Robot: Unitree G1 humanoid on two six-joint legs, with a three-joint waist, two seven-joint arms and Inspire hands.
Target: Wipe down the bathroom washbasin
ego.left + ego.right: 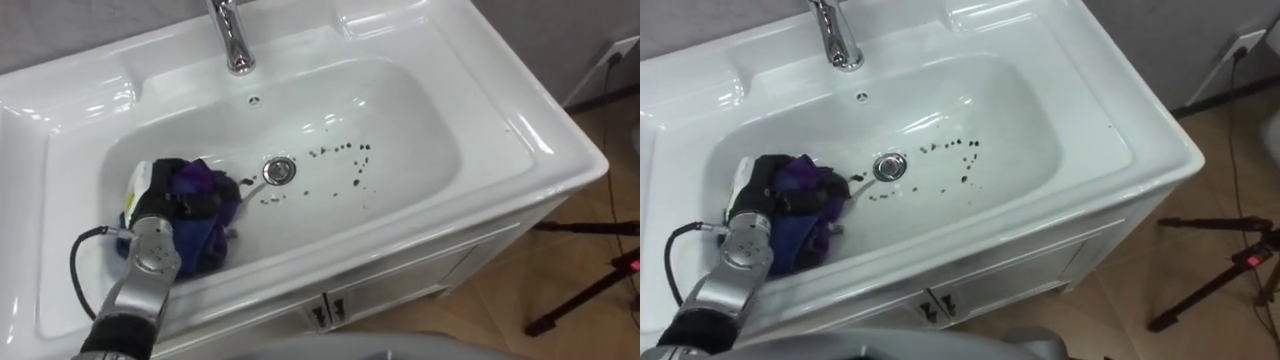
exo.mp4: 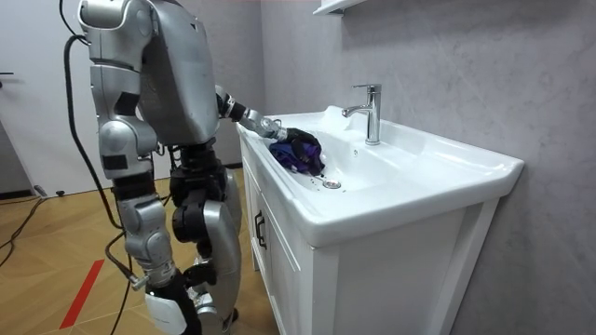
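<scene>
The robot stands upright on a wood floor [image 2: 56,233], close against the front of a white cabinet [image 2: 372,270] that carries the basin [image 1: 420,120]. In the room view its body is on the left and the cabinet on the right, with the left arm reaching forward over the rim.

The left hand [image 1: 165,200] is down inside the basin, at its left end. Its dark fingers curl over a bunched cloth [image 1: 205,182] and grip it. The cloth is purple and blue, and it lies on the basin floor under and around the hand. Its right edge comes near the drain [image 1: 280,170] but does not reach it, and a strip of bare white shows between them.

The drain is a round metal ring in the middle of the basin floor. Just right of it is a loose scatter of specks [image 1: 345,150] – small dark bits spread in a rough arc on the white, with a few more just below the drain. They are apart from the cloth, with the drain between.

A chrome tap [image 1: 232,40] stands on the back ledge, above the drain (its spout points toward the robot). An overflow hole [image 1: 254,100] sits in the back wall under it.

On the floor to the right of the cabinet are the dark legs of a stand [image 1: 590,290], and a red strip [image 2: 84,288] is stuck to the wood behind the robot.
</scene>
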